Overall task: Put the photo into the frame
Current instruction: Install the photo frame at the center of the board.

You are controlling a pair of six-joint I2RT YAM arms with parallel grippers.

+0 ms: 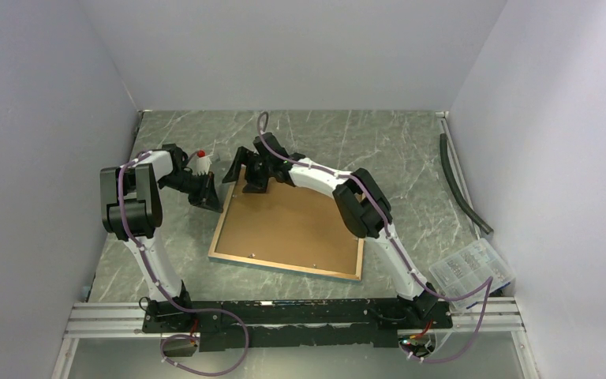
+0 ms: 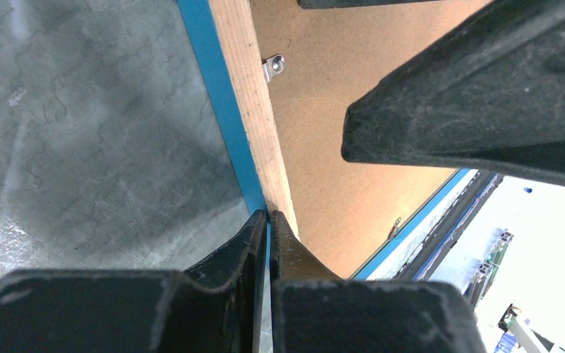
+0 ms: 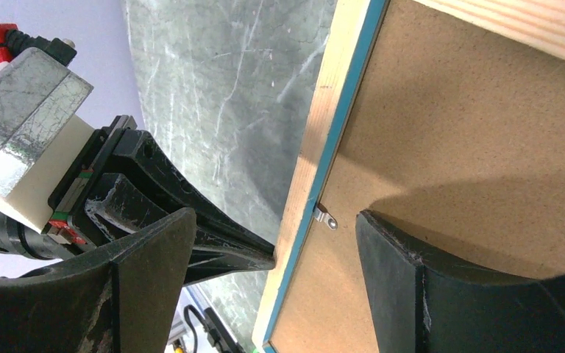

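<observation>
The frame [image 1: 284, 268] lies face down mid-table [image 1: 410, 158], with the brown backing board [image 1: 292, 225] facing up. The left pincer [image 1: 215, 200] is closed and holds nothing; its tips touch the frame's left rim about midway along it. The right pincer [image 1: 246, 181] hangs wide open astride that rim, one finger over the table and the other over the board, with a metal tab [image 3: 326, 218] between them.

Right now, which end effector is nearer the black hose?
Right. Both lie left of the hose: right end effector over the frame's far corner, left end effector outside its rim.
</observation>
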